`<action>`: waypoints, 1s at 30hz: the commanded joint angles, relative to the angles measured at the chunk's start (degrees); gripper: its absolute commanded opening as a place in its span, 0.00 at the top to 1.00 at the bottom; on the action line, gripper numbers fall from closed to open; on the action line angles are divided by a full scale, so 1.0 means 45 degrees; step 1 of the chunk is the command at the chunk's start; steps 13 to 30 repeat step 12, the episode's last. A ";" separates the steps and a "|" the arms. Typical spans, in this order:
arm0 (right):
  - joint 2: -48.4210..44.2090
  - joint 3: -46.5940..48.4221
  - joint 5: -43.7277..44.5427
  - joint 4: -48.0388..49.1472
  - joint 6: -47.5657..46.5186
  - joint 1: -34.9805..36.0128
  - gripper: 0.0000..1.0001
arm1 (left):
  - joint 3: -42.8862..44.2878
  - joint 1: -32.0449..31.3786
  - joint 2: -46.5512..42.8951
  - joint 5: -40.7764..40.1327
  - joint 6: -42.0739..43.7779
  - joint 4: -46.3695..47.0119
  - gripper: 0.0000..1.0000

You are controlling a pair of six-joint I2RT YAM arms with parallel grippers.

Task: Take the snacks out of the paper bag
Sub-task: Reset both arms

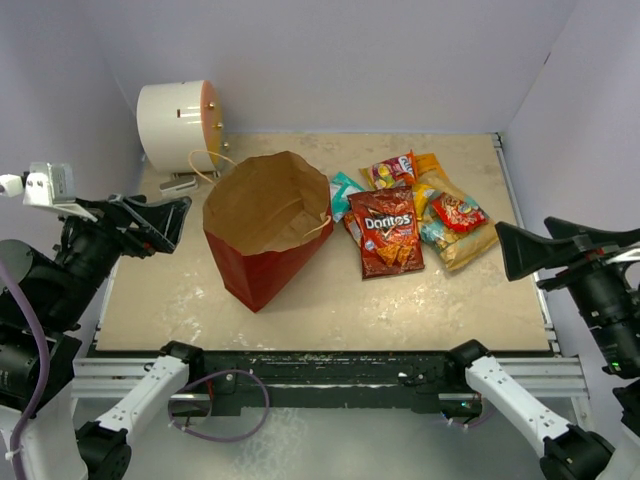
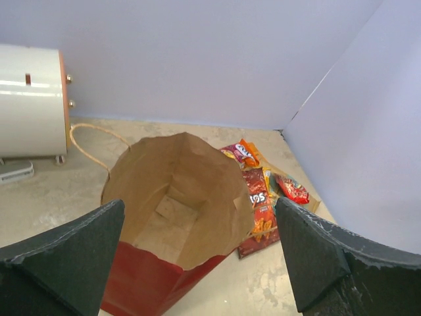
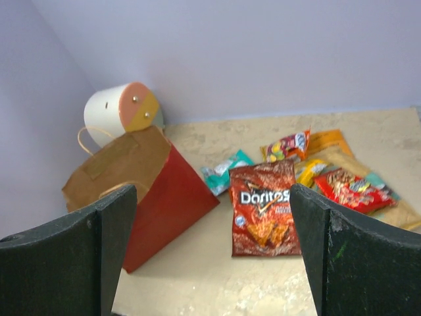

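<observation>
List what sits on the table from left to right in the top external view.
white cylinder → paper bag → teal packet → Doritos bag → red candy pack

The beige table (image 1: 330, 300) carries the paper bag (image 1: 262, 225) ahead of the left gripper (image 1: 172, 222), a white cylinder (image 1: 175, 122) farther off, and — ahead of the right gripper (image 1: 512, 248) — the snacks (image 1: 410, 215).
</observation>
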 commanded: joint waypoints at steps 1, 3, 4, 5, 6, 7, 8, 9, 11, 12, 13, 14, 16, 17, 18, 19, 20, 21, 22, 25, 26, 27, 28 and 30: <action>-0.0421 -0.0381 -0.0413 -0.0277 0.0694 0.0085 0.01 | -0.0282 -0.0029 -0.0243 -0.0458 -0.0593 -0.0071 0.01; -0.0376 -0.0367 -0.0159 -0.0417 0.0701 0.0102 0.00 | -0.0219 -0.0024 -0.0301 -0.0589 -0.0534 -0.0089 0.01; -0.0343 -0.0363 -0.0028 -0.0471 0.0717 0.0087 0.00 | -0.0174 -0.0024 -0.0315 -0.0620 -0.0517 -0.0120 0.01; -0.0312 -0.0375 0.0056 -0.0470 0.0729 0.0092 0.01 | -0.0127 -0.0028 -0.0302 -0.0629 -0.0461 -0.0146 0.01; -0.0289 -0.0371 0.0196 -0.0468 0.0748 0.0093 0.00 | -0.0087 -0.0029 -0.0273 -0.0628 -0.0422 -0.0178 0.01; -0.0273 -0.0395 0.0270 -0.0568 0.0716 0.0095 0.01 | -0.0033 -0.0027 -0.0224 -0.0628 -0.0388 -0.0219 0.01; -0.0369 -0.0554 0.0072 -0.0470 0.0475 0.0088 0.01 | 0.0003 -0.0029 -0.0188 -0.0628 -0.0349 -0.0270 0.01; -0.0484 -0.0660 0.0208 -0.0365 0.0428 0.0085 0.01 | 0.0039 -0.0029 -0.0154 -0.0611 -0.0323 -0.0287 0.01; -0.0444 -0.0692 0.0267 -0.0418 0.0802 0.0086 0.01 | 0.0089 -0.0019 -0.0082 -0.0571 -0.0236 -0.0299 0.01; -0.0259 -0.0579 0.0408 -0.0621 0.0901 0.0102 0.01 | 0.0113 -0.0028 -0.0058 -0.0579 -0.0221 -0.0290 0.01; -0.0259 -0.0579 0.0408 -0.0621 0.0901 0.0102 0.01 | 0.0113 -0.0028 -0.0058 -0.0579 -0.0221 -0.0290 0.01; -0.0259 -0.0579 0.0408 -0.0621 0.0901 0.0102 0.01 | 0.0113 -0.0028 -0.0058 -0.0579 -0.0221 -0.0290 0.01; -0.0259 -0.0579 0.0408 -0.0621 0.0901 0.0102 0.01 | 0.0113 -0.0028 -0.0058 -0.0579 -0.0221 -0.0290 0.01; -0.0259 -0.0579 0.0408 -0.0621 0.0901 0.0102 0.01 | 0.0113 -0.0028 -0.0058 -0.0579 -0.0221 -0.0290 0.01; -0.0259 -0.0579 0.0408 -0.0621 0.0901 0.0102 0.01 | 0.0113 -0.0028 -0.0058 -0.0579 -0.0221 -0.0290 0.01; -0.0259 -0.0579 0.0408 -0.0621 0.0901 0.0102 0.01 | 0.0113 -0.0028 -0.0058 -0.0579 -0.0221 -0.0290 0.01; -0.0259 -0.0579 0.0408 -0.0621 0.0901 0.0102 0.01 | 0.0113 -0.0028 -0.0058 -0.0579 -0.0221 -0.0290 0.01; -0.0259 -0.0579 0.0408 -0.0621 0.0901 0.0102 0.01 | 0.0113 -0.0028 -0.0058 -0.0579 -0.0221 -0.0290 0.01; -0.0259 -0.0579 0.0408 -0.0621 0.0901 0.0102 0.01 | 0.0113 -0.0028 -0.0058 -0.0579 -0.0221 -0.0290 0.01; -0.0259 -0.0579 0.0408 -0.0621 0.0901 0.0102 0.01 | 0.0113 -0.0028 -0.0058 -0.0579 -0.0221 -0.0290 0.01; -0.0259 -0.0579 0.0408 -0.0621 0.0901 0.0102 0.01 | 0.0113 -0.0028 -0.0058 -0.0579 -0.0221 -0.0290 0.01; -0.0259 -0.0579 0.0408 -0.0621 0.0901 0.0102 0.01 | 0.0113 -0.0028 -0.0058 -0.0579 -0.0221 -0.0290 0.01; -0.0259 -0.0579 0.0408 -0.0621 0.0901 0.0102 0.01 | 0.0113 -0.0028 -0.0058 -0.0579 -0.0221 -0.0290 0.01; -0.0259 -0.0579 0.0408 -0.0621 0.0901 0.0102 0.01 | 0.0113 -0.0028 -0.0058 -0.0579 -0.0221 -0.0290 0.01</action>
